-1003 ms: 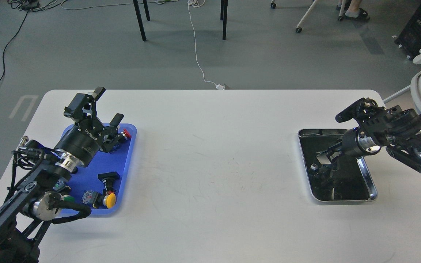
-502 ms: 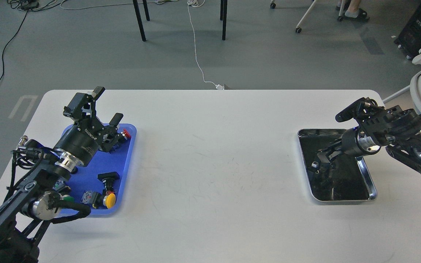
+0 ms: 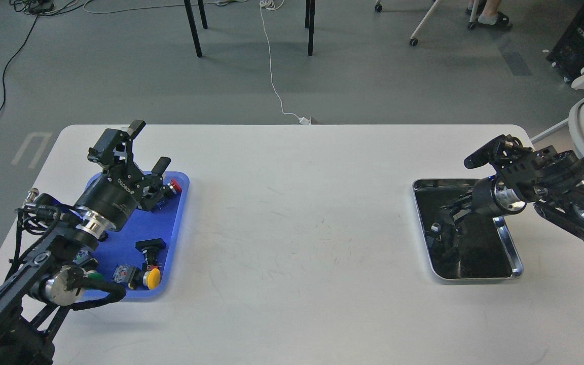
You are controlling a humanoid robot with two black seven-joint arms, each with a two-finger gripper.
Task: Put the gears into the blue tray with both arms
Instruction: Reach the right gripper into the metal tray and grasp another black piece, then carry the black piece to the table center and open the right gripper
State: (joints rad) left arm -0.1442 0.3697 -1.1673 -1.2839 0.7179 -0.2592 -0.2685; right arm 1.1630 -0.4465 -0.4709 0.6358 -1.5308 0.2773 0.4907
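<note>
Left gripper [image 3: 146, 145]: fingers wide apart, over blue tray [image 3: 175, 230], table's left edge.
Right gripper [image 3: 441, 225]: in metal tray [image 3: 509, 243], right edge; finger state can't tell.

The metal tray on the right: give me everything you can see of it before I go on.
The metal tray is a shiny, silver-rimmed rectangle with rounded corners and a dark, reflective floor. It lies flat on the white table near the right edge, slightly skewed. The right gripper reaches down into its near-left part; whether it touches the floor or grips anything cannot be told. Dark shapes inside blend with reflections, so no gears can be made out.
</note>
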